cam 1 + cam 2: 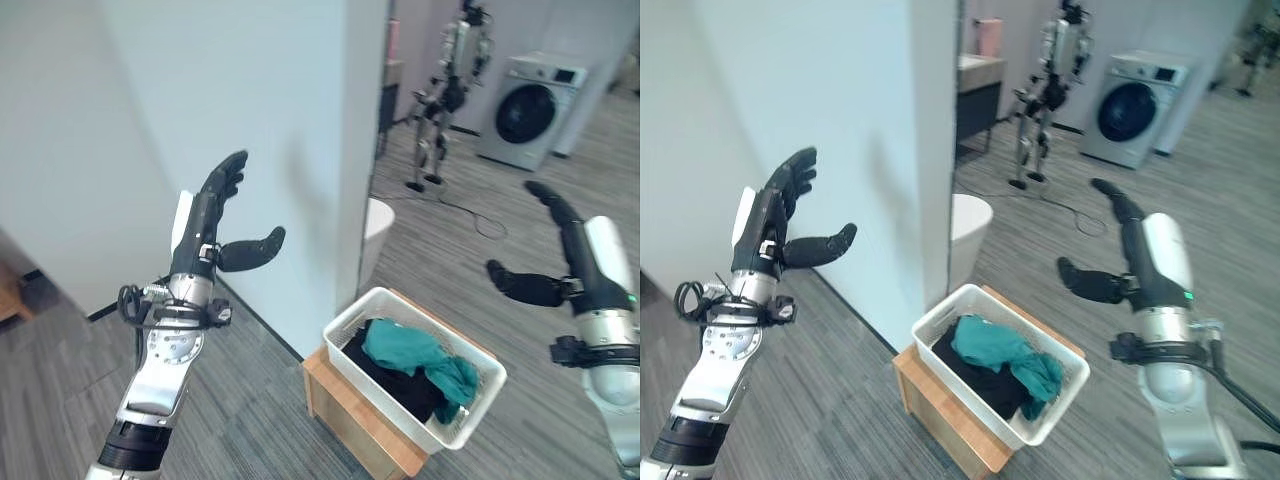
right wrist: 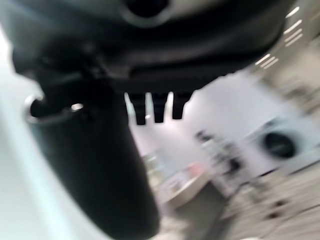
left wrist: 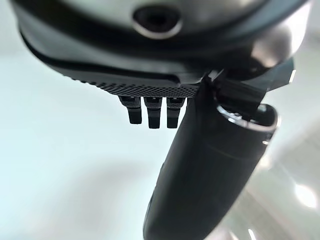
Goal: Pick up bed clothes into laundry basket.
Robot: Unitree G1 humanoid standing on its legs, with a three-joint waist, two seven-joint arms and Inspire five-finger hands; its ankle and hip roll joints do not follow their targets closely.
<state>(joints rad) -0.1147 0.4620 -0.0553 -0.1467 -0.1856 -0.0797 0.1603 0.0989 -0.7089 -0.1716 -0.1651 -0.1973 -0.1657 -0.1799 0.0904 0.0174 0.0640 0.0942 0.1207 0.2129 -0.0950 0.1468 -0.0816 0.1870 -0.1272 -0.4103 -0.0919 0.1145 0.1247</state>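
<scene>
A white laundry basket (image 1: 479, 351) (image 1: 940, 315) sits on a low wooden stand (image 1: 340, 410). Inside it lie a teal garment (image 1: 415, 352) (image 1: 992, 347) and a black garment (image 1: 395, 385). My left hand (image 1: 212, 215) (image 1: 775, 215) is raised in front of the white wall, well to the left of the basket and above it, fingers straight and thumb out, holding nothing. My right hand (image 1: 565, 255) (image 1: 1120, 250) is raised to the right of the basket, also open and empty. In the wrist views the left thumb (image 3: 210, 170) and right thumb (image 2: 95, 170) stand out from straight fingers.
A white wall corner (image 1: 350, 150) stands just behind the basket, with a white round bin (image 1: 377, 225) beside it. Farther back are another humanoid robot (image 1: 445, 90) and a washing machine (image 1: 525, 110). Grey plank floor (image 1: 260, 400) surrounds the stand.
</scene>
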